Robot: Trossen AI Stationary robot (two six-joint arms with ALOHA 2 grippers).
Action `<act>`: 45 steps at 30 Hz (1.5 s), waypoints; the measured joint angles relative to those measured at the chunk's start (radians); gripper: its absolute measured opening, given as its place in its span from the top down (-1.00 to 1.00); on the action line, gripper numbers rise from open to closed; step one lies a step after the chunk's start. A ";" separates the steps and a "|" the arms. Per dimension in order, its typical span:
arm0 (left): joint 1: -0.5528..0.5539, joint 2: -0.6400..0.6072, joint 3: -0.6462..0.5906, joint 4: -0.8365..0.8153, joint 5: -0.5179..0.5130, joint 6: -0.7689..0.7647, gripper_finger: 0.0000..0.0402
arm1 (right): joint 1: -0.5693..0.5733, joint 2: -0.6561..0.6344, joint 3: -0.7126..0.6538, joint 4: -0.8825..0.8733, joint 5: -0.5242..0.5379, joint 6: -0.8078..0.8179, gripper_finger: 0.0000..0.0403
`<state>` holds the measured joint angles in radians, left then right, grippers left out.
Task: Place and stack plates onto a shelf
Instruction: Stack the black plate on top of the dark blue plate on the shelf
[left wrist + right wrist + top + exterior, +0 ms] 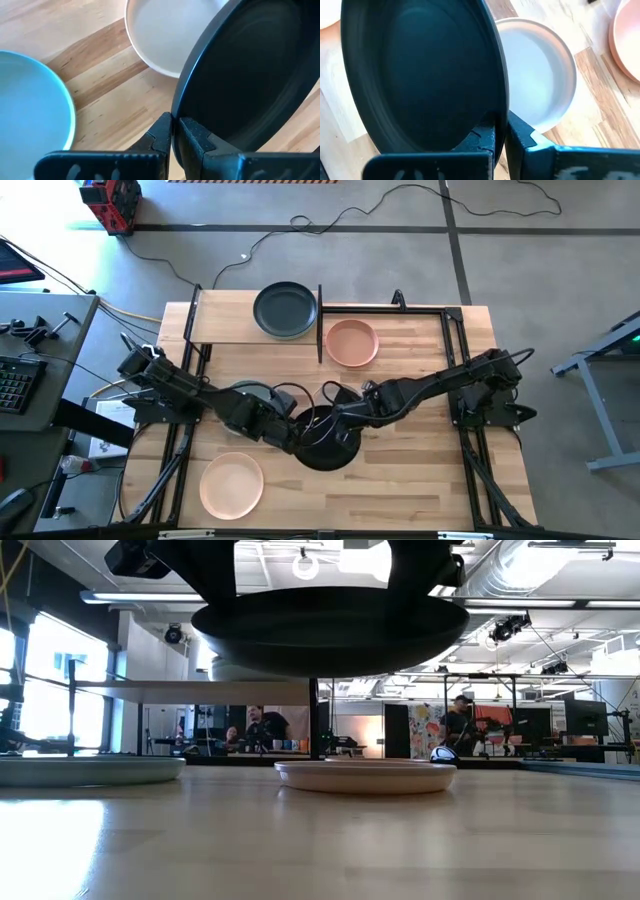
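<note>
Wrist views: left hand (174, 131) and right hand (501, 131) both clamp one black plate (328, 448) rim; no legible writing.

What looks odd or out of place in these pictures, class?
Both grippers, left and right, pinch opposite rims of one black plate, held above the table. Nothing looks spilled or broken.

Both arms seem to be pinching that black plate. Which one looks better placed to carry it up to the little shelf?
Probably the left. Both grippers, left and right, clamp the round matte black plate, lifted off the table. The raised light-wood shelf sits on the left arm's side, its board nearer.
</note>
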<state>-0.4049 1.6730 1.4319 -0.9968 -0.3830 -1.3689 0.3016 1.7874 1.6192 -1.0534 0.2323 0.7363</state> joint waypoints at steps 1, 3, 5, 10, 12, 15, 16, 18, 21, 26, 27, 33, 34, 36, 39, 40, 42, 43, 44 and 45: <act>0.000 0.000 0.000 -0.001 0.000 0.011 0.92 | 0.000 0.000 0.000 0.004 0.000 -0.001 1.00; 0.000 0.000 0.000 -0.001 0.000 0.018 0.94 | 0.000 0.000 0.000 0.006 -0.001 -0.001 1.00; 0.000 0.000 0.000 -0.002 0.000 0.013 0.97 | 0.000 0.000 0.000 0.007 -0.004 -0.001 1.00; 0.000 0.000 0.000 0.009 0.002 0.015 0.98 | 0.000 0.000 0.000 0.006 -0.015 -0.001 1.00; 0.000 0.000 0.000 0.013 0.002 0.018 0.99 | 0.000 0.000 0.000 0.004 -0.020 -0.001 1.00; 0.000 0.000 0.000 0.019 0.004 0.018 0.99 | 0.001 0.000 0.000 0.002 -0.026 -0.002 0.99; 0.000 0.000 0.000 0.021 0.004 0.018 0.99 | 0.001 0.000 0.000 0.000 -0.027 -0.003 0.99; 0.000 0.000 0.000 0.023 0.001 0.019 0.99 | 0.001 0.000 0.000 -0.003 -0.032 -0.007 0.95; 0.001 0.000 0.000 0.025 0.001 0.020 0.99 | 0.002 0.000 0.000 -0.001 -0.050 -0.015 0.86; 0.001 0.000 0.000 0.034 -0.002 0.021 1.00 | 0.003 0.000 0.000 0.018 -0.046 -0.019 0.62; 0.001 0.000 0.000 0.035 -0.003 0.021 1.00 | 0.003 0.000 0.000 0.022 -0.044 -0.019 0.58; 0.001 0.000 0.000 0.036 -0.002 0.021 1.00 | 0.002 0.000 0.000 0.027 -0.060 -0.015 0.58; 0.001 0.000 0.000 0.035 0.000 0.021 1.00 | 0.002 0.000 0.000 0.027 -0.060 -0.015 0.64; 0.001 0.000 0.000 0.031 0.001 0.022 1.00 | 0.002 0.000 0.000 0.026 -0.060 -0.019 0.81; 0.000 0.000 0.000 0.031 0.009 0.023 1.00 | 0.000 0.000 0.000 0.027 -0.055 -0.019 0.95; 0.000 0.000 0.000 0.031 0.008 0.023 0.99 | 0.000 0.000 0.000 0.027 -0.056 -0.017 0.94; 0.001 0.000 0.000 0.030 0.009 0.021 0.97 | 0.001 0.000 0.000 0.027 -0.057 -0.010 0.93; 0.001 0.000 0.000 0.031 0.009 0.020 0.95 | 0.001 0.000 0.000 0.027 -0.056 -0.009 0.95; 0.000 0.000 0.000 0.032 0.009 0.019 0.93 | 0.001 0.000 0.000 0.027 -0.054 -0.009 0.97; 0.000 0.000 0.000 0.032 0.009 0.018 0.91 | 0.000 0.000 0.000 0.028 -0.052 -0.011 0.98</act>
<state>-0.4049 1.6733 1.4319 -0.9649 -0.3737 -1.3511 0.3012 1.7870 1.6196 -1.0254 0.1807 0.7256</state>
